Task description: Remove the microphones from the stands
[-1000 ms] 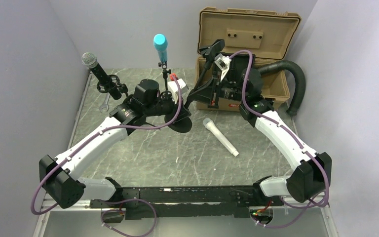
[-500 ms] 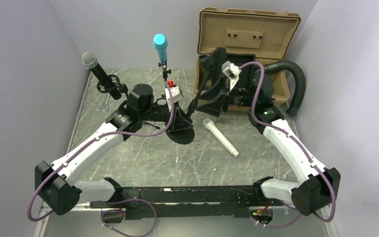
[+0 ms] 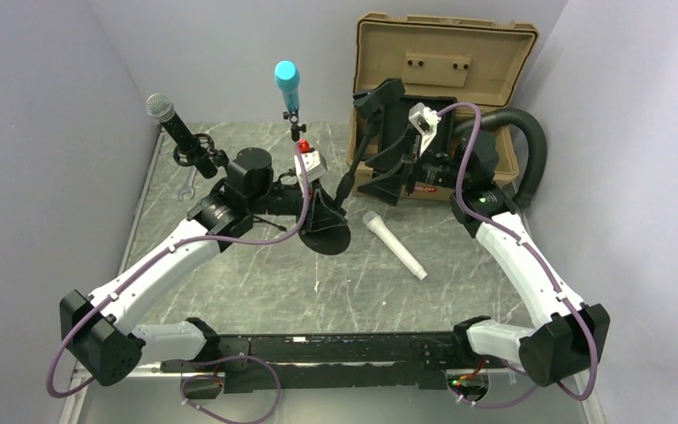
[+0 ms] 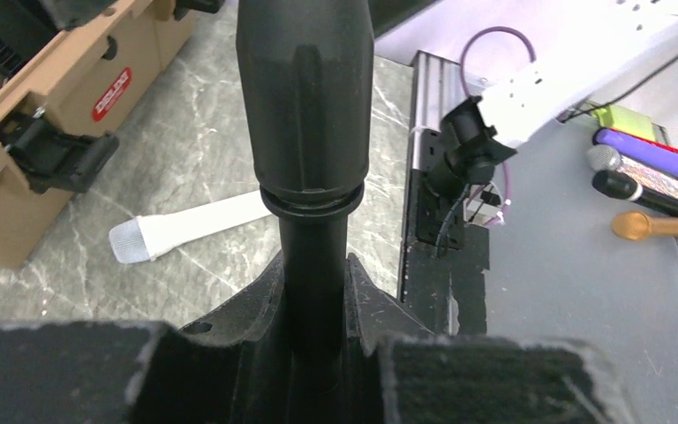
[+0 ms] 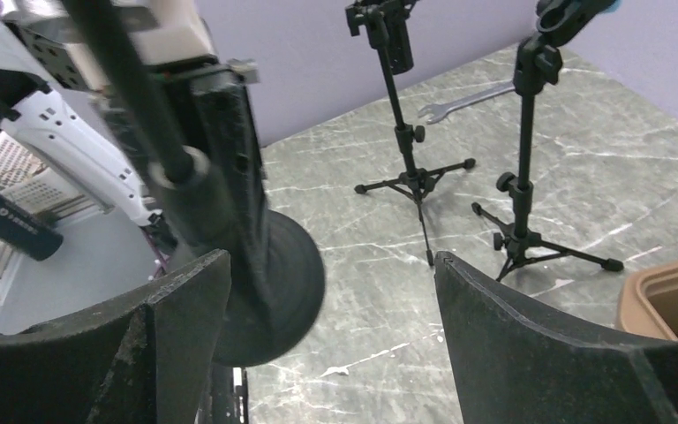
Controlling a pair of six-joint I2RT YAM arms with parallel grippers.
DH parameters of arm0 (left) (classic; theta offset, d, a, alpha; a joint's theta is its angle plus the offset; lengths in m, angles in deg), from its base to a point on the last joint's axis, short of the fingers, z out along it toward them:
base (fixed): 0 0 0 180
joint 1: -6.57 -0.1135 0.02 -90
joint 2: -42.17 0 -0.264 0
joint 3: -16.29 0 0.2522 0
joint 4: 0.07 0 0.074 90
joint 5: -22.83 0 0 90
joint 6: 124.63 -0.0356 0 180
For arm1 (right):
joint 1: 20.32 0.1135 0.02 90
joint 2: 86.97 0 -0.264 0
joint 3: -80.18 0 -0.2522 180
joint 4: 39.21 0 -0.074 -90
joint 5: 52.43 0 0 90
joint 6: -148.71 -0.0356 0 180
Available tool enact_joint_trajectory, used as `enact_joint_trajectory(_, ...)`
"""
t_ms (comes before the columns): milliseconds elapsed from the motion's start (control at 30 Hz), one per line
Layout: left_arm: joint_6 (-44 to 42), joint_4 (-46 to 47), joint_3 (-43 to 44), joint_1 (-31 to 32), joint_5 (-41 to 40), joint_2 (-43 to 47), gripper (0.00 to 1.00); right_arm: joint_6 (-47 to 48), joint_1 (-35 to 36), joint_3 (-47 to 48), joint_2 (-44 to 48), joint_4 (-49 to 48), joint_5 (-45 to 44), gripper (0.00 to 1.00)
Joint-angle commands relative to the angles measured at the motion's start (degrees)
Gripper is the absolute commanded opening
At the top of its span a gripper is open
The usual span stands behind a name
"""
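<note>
On the bench [image 3: 256, 274] beside the stand [image 3: 328, 237] lies the mic [image 3: 395, 246], apparently freed.
Left end effector [image 4: 315, 353] clamps the stand; right end effector [image 5: 328, 265] wide, empty. Next: settle stand upright, release.

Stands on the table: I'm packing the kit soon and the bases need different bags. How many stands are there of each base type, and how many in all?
tripod stands: 2
round-base stand: 1
Total: 3
</note>
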Motion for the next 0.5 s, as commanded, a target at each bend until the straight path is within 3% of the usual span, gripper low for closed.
enact_joint_trajectory(0, 0.0, 2.3, 5.6, -0.1, -4.7, -1.0, 0.0, -2.3, 1.1, 3.3, 1.4, -2.7, 2.5, 0.88)
enact_joint_trajectory(467, 2.2, 4.1, 6.5, -0.1, -5.1, -5.1, 0.0, -5.4, 2.7, 2.7, -1.0, -6.5, -2.1, 0.89)
